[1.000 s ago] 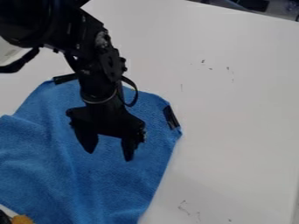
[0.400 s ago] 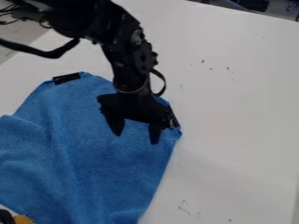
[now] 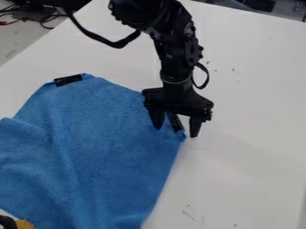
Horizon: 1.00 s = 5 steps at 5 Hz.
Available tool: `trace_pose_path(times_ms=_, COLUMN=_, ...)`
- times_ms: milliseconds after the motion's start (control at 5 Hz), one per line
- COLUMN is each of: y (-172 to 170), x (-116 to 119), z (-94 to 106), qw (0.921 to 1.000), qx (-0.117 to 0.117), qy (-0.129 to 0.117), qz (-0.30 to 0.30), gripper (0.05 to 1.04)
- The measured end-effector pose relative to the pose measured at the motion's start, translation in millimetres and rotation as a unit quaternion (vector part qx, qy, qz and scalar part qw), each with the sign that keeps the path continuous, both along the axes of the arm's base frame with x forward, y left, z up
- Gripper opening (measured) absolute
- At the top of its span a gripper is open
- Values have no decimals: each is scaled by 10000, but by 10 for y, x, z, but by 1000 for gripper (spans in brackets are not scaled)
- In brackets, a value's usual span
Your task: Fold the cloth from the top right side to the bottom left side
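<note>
Cloth (image 3: 101, 152) lies on the table (image 3: 251, 143), one corner under the fingers (image 3: 195, 127), which stand apart; nothing looks gripped, so grasp and whole fold seem left to do.

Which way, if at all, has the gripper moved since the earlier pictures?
Yes, rightward and up the picture. The gripper has gone from over the unmoved blue cloth to its right corner, open fingers either side of a black strip.

The black claw (image 3: 176, 132) hangs at the blue cloth's (image 3: 101, 147) edge, fingers apart, a black strip (image 3: 175, 122) showing between them. The cloth spreads left of and below the claw on the white table (image 3: 251, 161); another dark strip (image 3: 68, 80) lies to its upper left.
</note>
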State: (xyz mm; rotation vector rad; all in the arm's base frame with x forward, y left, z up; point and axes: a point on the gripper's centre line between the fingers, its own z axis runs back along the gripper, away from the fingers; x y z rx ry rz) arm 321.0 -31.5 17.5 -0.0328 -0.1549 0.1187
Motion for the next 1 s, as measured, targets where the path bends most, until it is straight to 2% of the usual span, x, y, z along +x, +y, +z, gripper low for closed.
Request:
trace_pose_path(times_ms=200, y=-61, x=81, z=-2, qw=9999, qx=15, qy=99, qz=-66, gripper=1001)
trace_pose_path(times_ms=400, y=-77, x=122, z=-107, qw=9998, qx=-21, qy=202, qz=-92, gripper=1001)
trace_pose_path(times_ms=600, y=-64, x=185, z=-150, qw=9996, qx=-176, qy=210, qz=6, gripper=950)
trace_pose_path(times_ms=800, y=-47, x=291, z=-193, qw=9995, qx=-294, qy=105, qz=-17, gripper=686)
trace_pose_path(times_ms=1000, y=-64, x=352, z=-193, qw=9995, qx=-311, qy=48, qz=-99, gripper=423)
